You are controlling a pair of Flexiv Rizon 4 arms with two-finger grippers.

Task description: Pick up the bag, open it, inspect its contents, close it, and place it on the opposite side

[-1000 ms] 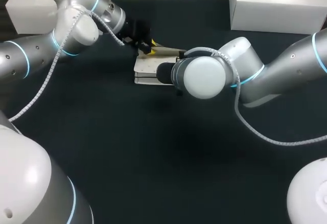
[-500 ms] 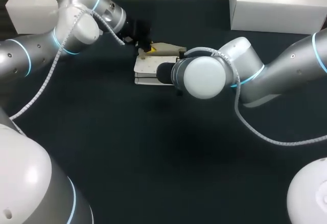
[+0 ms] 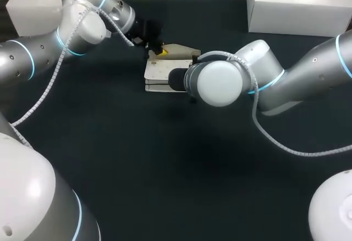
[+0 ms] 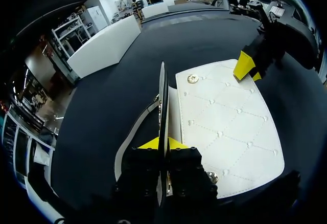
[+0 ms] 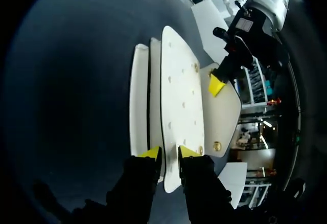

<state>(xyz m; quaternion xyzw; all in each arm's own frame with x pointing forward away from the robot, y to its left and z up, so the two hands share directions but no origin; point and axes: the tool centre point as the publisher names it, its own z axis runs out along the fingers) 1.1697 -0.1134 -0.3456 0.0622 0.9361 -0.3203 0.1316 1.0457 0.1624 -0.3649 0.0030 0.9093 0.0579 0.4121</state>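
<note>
A white quilted bag [image 3: 159,73] lies flat on the dark table [image 3: 165,158], toward the back middle. My left gripper [image 3: 158,48] is shut on the bag's flap [image 3: 179,50] and holds it lifted off the body. From the left wrist the flap [image 4: 162,93] shows edge-on between the yellow tips [image 4: 163,143], with the bag body [image 4: 230,127] beside it. My right gripper [image 5: 169,152] sits at the bag's opposite edge, its fingers a little apart around the body panel [image 5: 179,96]. In the head view the right wrist [image 3: 220,81] hides that gripper.
A white box [image 3: 300,10] stands at the table's back right and another [image 3: 33,10] at the back left. The dark tabletop stretches bare in front of the bag.
The left gripper has closed on the flap and drawn it up and back, so the flap now stands higher off the bag. The right arm has stayed in place.
</note>
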